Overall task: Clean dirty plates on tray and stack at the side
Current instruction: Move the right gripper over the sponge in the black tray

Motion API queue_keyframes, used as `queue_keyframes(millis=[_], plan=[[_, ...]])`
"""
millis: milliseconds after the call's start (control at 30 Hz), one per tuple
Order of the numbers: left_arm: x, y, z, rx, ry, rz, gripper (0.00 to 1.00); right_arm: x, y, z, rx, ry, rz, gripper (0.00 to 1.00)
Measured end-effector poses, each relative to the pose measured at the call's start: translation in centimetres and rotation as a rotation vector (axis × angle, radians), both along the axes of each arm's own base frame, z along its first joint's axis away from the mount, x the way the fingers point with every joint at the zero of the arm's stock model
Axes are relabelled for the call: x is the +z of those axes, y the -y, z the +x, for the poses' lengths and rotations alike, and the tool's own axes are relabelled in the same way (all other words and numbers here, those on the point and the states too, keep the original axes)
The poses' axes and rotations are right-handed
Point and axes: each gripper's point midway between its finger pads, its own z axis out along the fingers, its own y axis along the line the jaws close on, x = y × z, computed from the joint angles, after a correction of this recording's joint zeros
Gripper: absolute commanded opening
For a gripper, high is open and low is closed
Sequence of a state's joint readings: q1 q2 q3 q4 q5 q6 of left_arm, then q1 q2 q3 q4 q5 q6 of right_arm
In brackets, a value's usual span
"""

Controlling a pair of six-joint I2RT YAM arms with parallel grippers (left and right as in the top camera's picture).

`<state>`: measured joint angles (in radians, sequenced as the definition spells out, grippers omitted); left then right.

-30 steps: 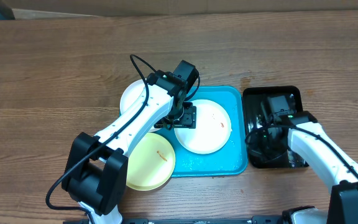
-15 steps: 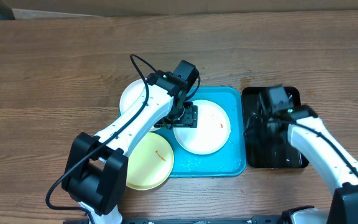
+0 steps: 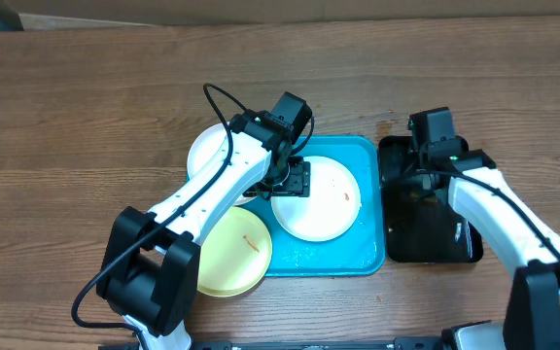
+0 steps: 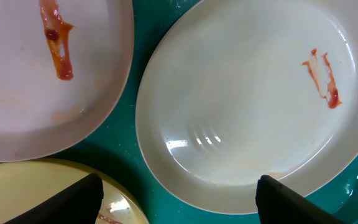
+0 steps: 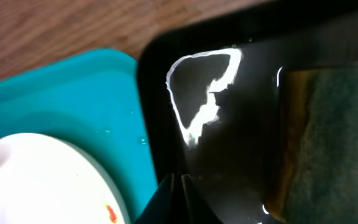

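Note:
On the cyan tray [image 3: 358,255] lies a white plate [image 3: 319,202] with a small red smear. A second white plate [image 3: 210,151], streaked red, overlaps the tray's left rim, and a pale yellow plate [image 3: 229,253] sits at its front left corner. My left gripper [image 3: 291,181] hovers open just above the tray. In its wrist view the gripper [image 4: 179,184] spans the near rim of the white plate [image 4: 247,93], with the smeared plate [image 4: 42,74] and the yellow plate [image 4: 36,190] to the left. My right gripper [image 5: 178,200] is shut and empty over the black tray's left wall.
A narrow black tray [image 3: 434,243] stands right of the cyan tray, its wet floor [image 5: 229,124] glinting. A yellow-green sponge [image 5: 328,137] lies in it, to the right of my right fingers. Bare wooden table [image 3: 86,107] surrounds everything.
My right arm has moved toward the far end of the black tray. The left arm and the plates have not moved.

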<state>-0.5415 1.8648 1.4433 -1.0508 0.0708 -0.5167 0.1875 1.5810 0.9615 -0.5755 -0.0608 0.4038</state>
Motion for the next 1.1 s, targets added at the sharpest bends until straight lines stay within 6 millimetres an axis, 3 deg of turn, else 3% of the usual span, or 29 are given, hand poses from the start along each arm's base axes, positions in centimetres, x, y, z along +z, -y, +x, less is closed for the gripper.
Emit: queue_keyframes(millis=[300, 467, 600, 767, 933, 1100], plan=[[0.0, 0.1, -0.1, 0.000, -0.003, -0.005, 0.77, -0.5, 0.2, 0.5, -0.005, 0.011, -0.012, 0.06], [0.0, 0.4, 0.1, -0.003, 0.002, -0.018, 0.77, -2.2, 0.0, 0.8, -0.003, -0.018, -0.014, 0.05], [0.1, 0.4, 0.1, -0.003, 0.002, -0.019, 0.78, -3.5, -0.9, 0.8, 0.018, -0.045, 0.029, 0.05], [0.0, 0.4, 0.0, -0.001, 0.001, -0.019, 0.82, -3.3, -1.5, 1.2, 0.034, -0.029, 0.068, 0.06], [0.1, 0.5, 0.0, 0.000, -0.001, -0.022, 0.80, -3.3, -1.3, 1.2, 0.034, -0.033, 0.074, 0.22], [0.1, 0.5, 0.0, -0.001, -0.001, -0.022, 0.65, -2.1, -0.8, 1.4, 0.043, -0.056, 0.079, 0.34]])
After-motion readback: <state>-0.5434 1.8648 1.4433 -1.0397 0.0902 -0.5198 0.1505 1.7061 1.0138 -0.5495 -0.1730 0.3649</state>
